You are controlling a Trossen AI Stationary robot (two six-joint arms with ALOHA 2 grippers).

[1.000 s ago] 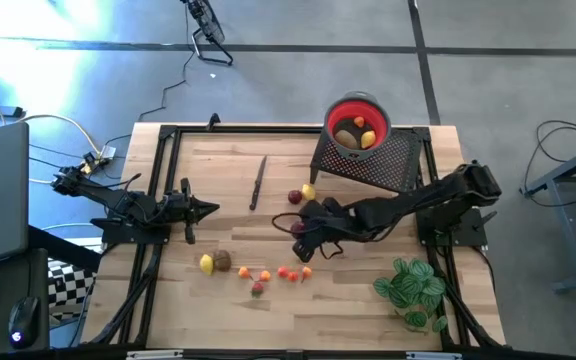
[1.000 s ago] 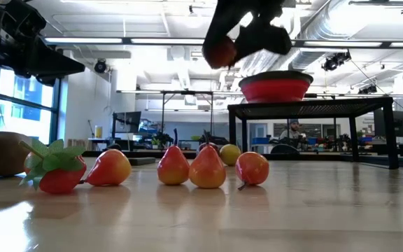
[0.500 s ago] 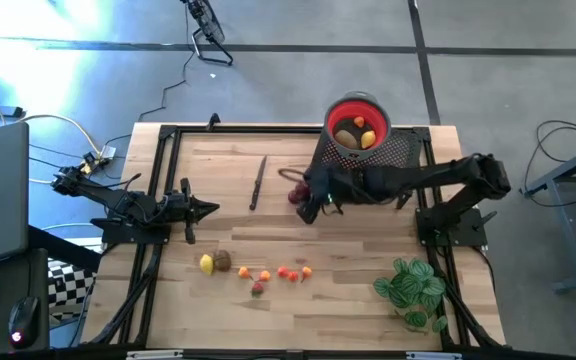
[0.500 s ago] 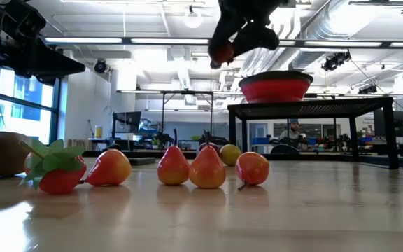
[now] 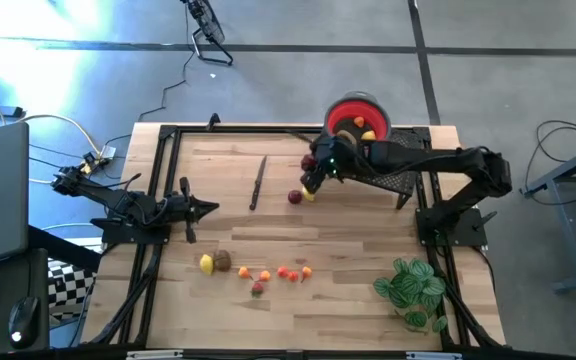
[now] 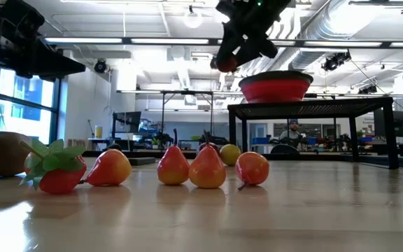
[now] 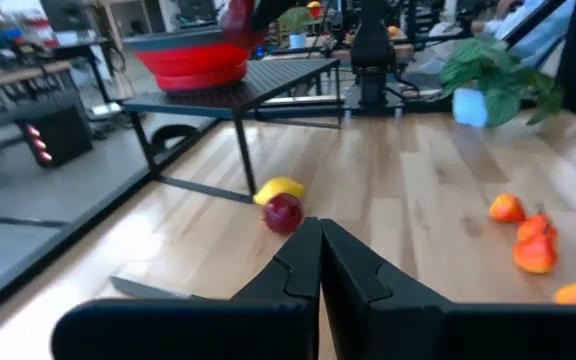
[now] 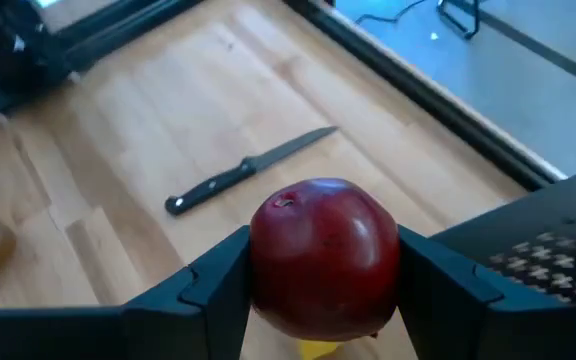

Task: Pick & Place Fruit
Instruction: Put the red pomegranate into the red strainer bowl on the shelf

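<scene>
My right gripper (image 5: 313, 166) is shut on a dark red apple (image 8: 325, 255), high above the table just left of the red bowl (image 5: 351, 106); it also shows in the low view (image 6: 227, 63). The bowl stands on a black mesh stand (image 5: 398, 165) and holds yellow and orange fruit (image 5: 367, 136). A red apple (image 5: 294, 197) and a yellow piece (image 5: 308, 193) lie on the table under the gripper. A row of small fruit (image 5: 265, 274) lies near the front. My left gripper (image 5: 212, 209) is shut and empty at the left. My right gripper pinches the dark red apple by its two opposite sides (image 8: 264, 262) between its two fingers (image 8: 436, 290). The fingers come from the table's right, slanting down. The apple is lifted clear of the table, its stem dimple (image 8: 286, 201) facing away from the wrist.
A thin dark knife (image 5: 258, 182) lies on the wood left of the stand. A green leafy plant (image 5: 410, 287) stands at the front right corner. A black frame (image 5: 168, 132) runs around the table. Bare wood lies between the knife and the fruit row.
My right gripper has gone up and toward the table's far edge, from mid-table to beside the red bowl, carrying the dark red apple clear of the table. It stays shut on the apple. The fruit on the table has kept still.
</scene>
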